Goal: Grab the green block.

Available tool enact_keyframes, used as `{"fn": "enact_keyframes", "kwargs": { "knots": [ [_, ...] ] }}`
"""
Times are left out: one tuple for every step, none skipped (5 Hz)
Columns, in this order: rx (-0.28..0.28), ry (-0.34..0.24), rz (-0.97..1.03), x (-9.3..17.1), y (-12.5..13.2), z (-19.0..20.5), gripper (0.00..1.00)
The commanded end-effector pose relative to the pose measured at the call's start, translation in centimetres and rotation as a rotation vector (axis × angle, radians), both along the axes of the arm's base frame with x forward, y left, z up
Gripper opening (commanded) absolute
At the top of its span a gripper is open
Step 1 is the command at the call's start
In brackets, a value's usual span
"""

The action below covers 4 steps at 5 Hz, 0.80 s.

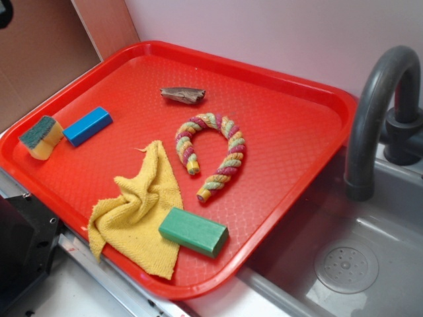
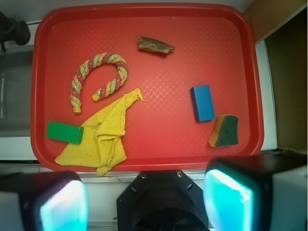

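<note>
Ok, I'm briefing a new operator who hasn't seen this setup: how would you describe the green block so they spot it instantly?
Look at the red tray beside the sink. On the crumpled yellow cloth's edge, near the tray rim, lies the green block. It is a plain solid green brick, unlike the blue block or the green-topped yellow sponge across the tray.

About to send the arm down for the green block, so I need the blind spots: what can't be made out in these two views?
- Gripper: exterior view misses it entirely; wrist view's bottom edge crops its blurred teal fingers.
- Solid green rectangular block: whether it overlaps the crumpled yellow cloth or only touches it is unclear in both views.
- Small brown scrap: too small to identify.
- Grey sink: cropped by the exterior frame's edges.
</note>
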State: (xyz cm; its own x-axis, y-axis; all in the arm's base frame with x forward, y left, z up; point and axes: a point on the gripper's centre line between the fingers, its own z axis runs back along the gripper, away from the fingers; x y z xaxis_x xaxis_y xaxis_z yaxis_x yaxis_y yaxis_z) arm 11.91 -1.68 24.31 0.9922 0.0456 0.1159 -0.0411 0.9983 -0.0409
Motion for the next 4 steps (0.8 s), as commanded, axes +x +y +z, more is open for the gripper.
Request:
{"fn": "enact_keyframes", "kwargs": {
  "knots": [
    [0.000,0.000,0.000,0.0,0.0,0.0,1.00],
    [0.076,-0.024,-0.249,2.1,-2.2,-0.5,1.00],
    [0.168,-0.061,-0.497,3.8,-6.3,-1.1,1.00],
    [0.278,-0.100,-0.745,4.4,-10.6,-2.7,1.00]
  ]
}}
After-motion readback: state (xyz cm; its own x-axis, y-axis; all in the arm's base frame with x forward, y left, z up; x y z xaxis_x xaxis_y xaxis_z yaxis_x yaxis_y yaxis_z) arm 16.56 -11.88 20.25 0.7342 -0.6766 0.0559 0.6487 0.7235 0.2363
